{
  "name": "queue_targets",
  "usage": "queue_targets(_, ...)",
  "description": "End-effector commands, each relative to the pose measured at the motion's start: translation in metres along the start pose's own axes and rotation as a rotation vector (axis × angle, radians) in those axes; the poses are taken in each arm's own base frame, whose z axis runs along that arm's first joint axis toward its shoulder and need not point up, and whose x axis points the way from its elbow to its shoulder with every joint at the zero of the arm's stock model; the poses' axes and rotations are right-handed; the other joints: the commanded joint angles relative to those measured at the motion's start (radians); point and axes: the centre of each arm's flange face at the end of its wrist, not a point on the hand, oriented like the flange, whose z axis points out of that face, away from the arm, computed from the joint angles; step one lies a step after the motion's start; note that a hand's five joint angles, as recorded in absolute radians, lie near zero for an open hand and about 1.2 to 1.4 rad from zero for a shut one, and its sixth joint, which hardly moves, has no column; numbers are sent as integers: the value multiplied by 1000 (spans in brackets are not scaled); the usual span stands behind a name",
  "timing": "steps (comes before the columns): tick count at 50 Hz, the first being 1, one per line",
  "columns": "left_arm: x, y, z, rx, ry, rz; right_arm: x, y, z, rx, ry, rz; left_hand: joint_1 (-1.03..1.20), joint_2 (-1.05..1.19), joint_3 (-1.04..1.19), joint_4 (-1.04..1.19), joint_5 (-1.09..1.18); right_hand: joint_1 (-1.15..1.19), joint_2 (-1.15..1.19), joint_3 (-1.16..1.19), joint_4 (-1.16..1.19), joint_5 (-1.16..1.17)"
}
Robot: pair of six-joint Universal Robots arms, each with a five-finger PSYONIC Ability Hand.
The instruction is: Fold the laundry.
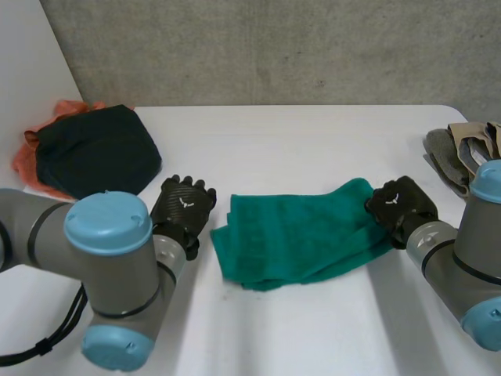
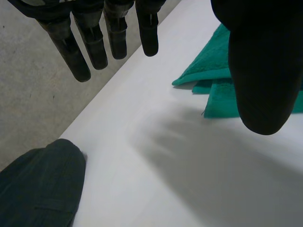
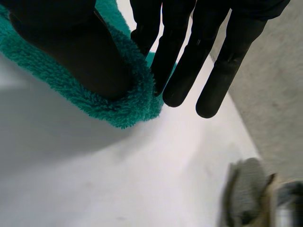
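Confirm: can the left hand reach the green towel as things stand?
Probably yes. The left hand hovers open beside the edge of the green towel, with only bare table between them.

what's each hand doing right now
Left hand: open, holding nothing.
Right hand: pinching the green towel's corner between thumb and fingers.

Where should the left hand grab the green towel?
Probably at the left end of the green towel, at the far corner, coming in from the left side. The left hand is open right beside that end, and the folded layers there show edges it could pinch. The right hand pinches the opposite end, so the two hands would hold both ends.
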Motion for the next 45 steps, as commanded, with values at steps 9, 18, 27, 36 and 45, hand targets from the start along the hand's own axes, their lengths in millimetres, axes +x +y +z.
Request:
queue_targets(9,-30,-20,-31,57,-66,-29,-133,-109,-44,637,-244,-256,-19,-8,-11,-6,5,321,236,204,196,224)
queue_targets(18,-40,-37,-18,119,-106,-55,-137,-104,-43,582,-274,-97,-54,-43,-46,-42,-30,-901,-986,-1017,-1026,-998)
queue_targets(27,-13,-78,5,250,-30,-221,-6,-87,-27,387,-141,574,-42,-31,-34,-30,-19,-901,-986,-1017,-1026,-998)
queue_targets(36,29,-68,24,154,88,-252,-18,-61,8,132,-287,701,-39,-28,-31,-27,-16,-901,-986,-1017,-1026,-998)
queue_targets(45,46,-22,23,-91,117,-173,-51,-40,36,15,-409,683,-30,-19,-22,-18,-7,-864,-950,-981,-990,-962)
